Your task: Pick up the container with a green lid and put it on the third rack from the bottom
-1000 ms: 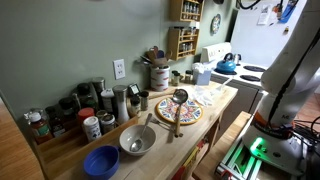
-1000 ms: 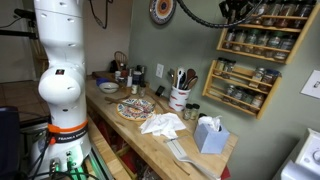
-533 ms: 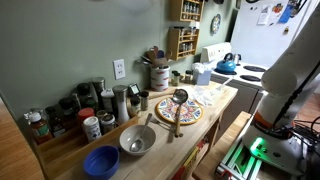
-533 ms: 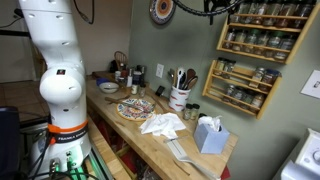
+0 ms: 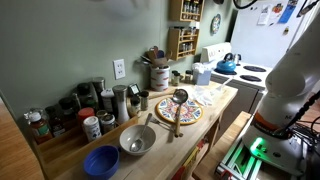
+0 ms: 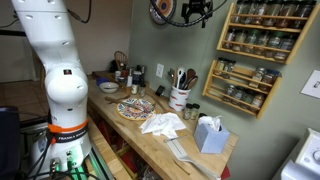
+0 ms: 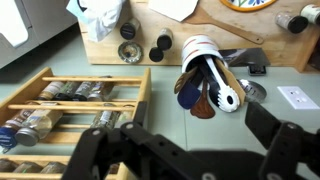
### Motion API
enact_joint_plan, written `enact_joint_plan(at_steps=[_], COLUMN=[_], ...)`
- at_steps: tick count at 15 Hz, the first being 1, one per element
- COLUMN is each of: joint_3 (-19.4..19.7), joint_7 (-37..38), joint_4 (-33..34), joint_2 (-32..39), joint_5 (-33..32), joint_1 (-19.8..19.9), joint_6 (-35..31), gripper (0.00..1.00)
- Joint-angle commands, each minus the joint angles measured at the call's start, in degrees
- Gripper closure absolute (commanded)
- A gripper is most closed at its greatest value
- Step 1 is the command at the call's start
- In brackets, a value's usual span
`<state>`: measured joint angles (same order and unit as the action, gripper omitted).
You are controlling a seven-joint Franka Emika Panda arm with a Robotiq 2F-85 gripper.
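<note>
The end effector [image 7: 190, 150] hangs up high by the wall, fingers wide apart, holding nothing. Under it, on the bench [image 7: 95, 50], two little jars stand beside the spoon pot [image 7: 205, 50]. The dark-topped one may be the container [image 7: 160, 47]; I cannot tell its colour. It looks small, light, hard and smooth, so grab its round sides. The rack [image 7: 75, 100] hangs behind.

In an exterior view, the camera is looking along the counter [image 5: 160, 147] toward the far spice rack [image 5: 183, 30]. In an exterior view, it is facing back from nearer the spice rack [image 6: 250, 55] — both are sharing the utensil crock [image 5: 158, 75]. The wrist view is hanging close to the wall [image 7: 165, 102], showing rack and crock.
</note>
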<state>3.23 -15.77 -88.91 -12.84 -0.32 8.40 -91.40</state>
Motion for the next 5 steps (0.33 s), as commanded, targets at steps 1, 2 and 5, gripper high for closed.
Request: enact_joint_plan(at_steps=[1, 2, 5], joint_3=[0.6, 0.8, 0.7], joint_7=[5.8, 3.8, 5.0], joint_4=[-5.4, -1.0, -2.6], joint_2=[-3.1, -0.2, -1.0], joint_5=[3.5, 0.9, 2.1], joint_1=[-2.9, -3.0, -3.5], joint_6=[-2.8, -0.3, -1.5], gripper=[0.0, 0.0, 0.0])
